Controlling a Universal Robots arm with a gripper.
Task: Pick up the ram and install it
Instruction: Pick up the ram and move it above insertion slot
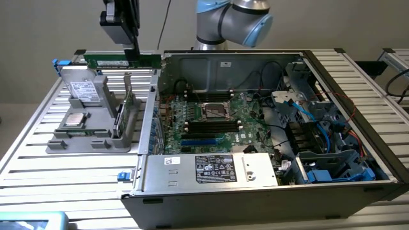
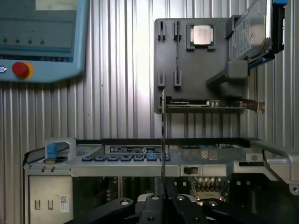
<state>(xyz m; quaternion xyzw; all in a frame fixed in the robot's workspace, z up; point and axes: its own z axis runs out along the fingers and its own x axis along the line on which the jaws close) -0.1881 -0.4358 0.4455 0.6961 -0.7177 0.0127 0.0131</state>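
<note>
The ram (image 1: 108, 61) is a long green stick held level in the air, above the far end of the grey parts holder (image 1: 89, 136) and just to the exterior view's left of the open computer case (image 1: 255, 191). My gripper (image 1: 132, 51) comes down from above and is shut on the ram's upper edge. In the wrist view the ram (image 2: 163, 135) appears edge-on as a thin line rising from my gripper (image 2: 163, 201). The black memory slots (image 1: 212, 127) lie on the motherboard (image 1: 246, 112) inside the case, below and to the exterior view's right of the ram.
The grey holder also carries a silver processor (image 1: 74, 120), a drive (image 1: 84, 91) and an upright card (image 1: 128, 112). Cables and drive cages (image 1: 319, 143) crowd the case's right side. A teach pendant (image 2: 37, 42) with a red button lies on the slatted table (image 1: 70, 177).
</note>
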